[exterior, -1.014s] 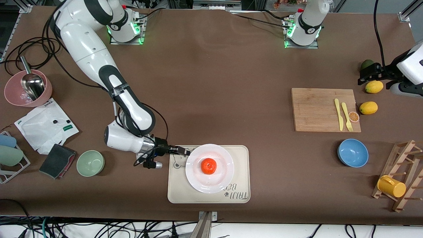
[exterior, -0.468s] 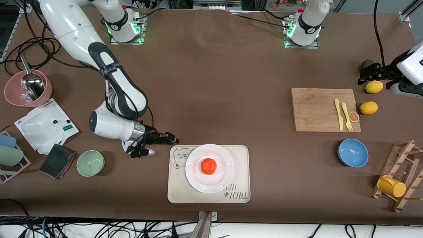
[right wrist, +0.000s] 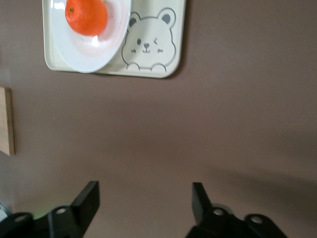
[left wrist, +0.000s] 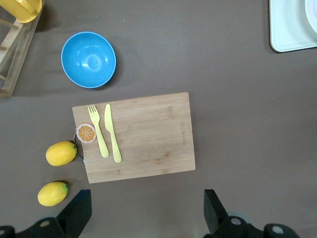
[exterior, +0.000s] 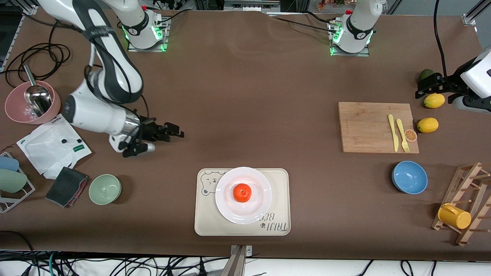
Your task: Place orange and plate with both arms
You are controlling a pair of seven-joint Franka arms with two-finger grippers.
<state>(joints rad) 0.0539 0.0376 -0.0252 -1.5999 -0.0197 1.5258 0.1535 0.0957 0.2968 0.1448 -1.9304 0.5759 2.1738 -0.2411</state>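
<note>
The orange [exterior: 242, 192] sits in the middle of the white plate [exterior: 261, 200], which rests on the cream bear-print tray [exterior: 278, 180] near the table's front edge. The right wrist view shows the orange [right wrist: 86, 16], the plate [right wrist: 81, 55] and the tray [right wrist: 148, 49]. My right gripper [exterior: 177, 132] is open and empty over bare table, apart from the tray, toward the right arm's end; its jaws [right wrist: 143, 201] stand wide. My left gripper [exterior: 420, 89] is open and empty [left wrist: 146, 210], and the left arm waits beside the lemons at its end of the table.
A wooden cutting board [exterior: 378, 127] holds a yellow knife and fork and an orange-slice disc. Two lemons [exterior: 427, 125], a blue bowl [exterior: 409, 177] and a wooden rack with a yellow cup [exterior: 454, 216] stand nearby. A green bowl [exterior: 105, 189], a pouch and a pink bowl [exterior: 15, 109] lie at the right arm's end.
My right gripper has drawn back from the plate's rim, off the tray, toward the right arm's end and its base. The plate, the orange and the left arm have not moved.
</note>
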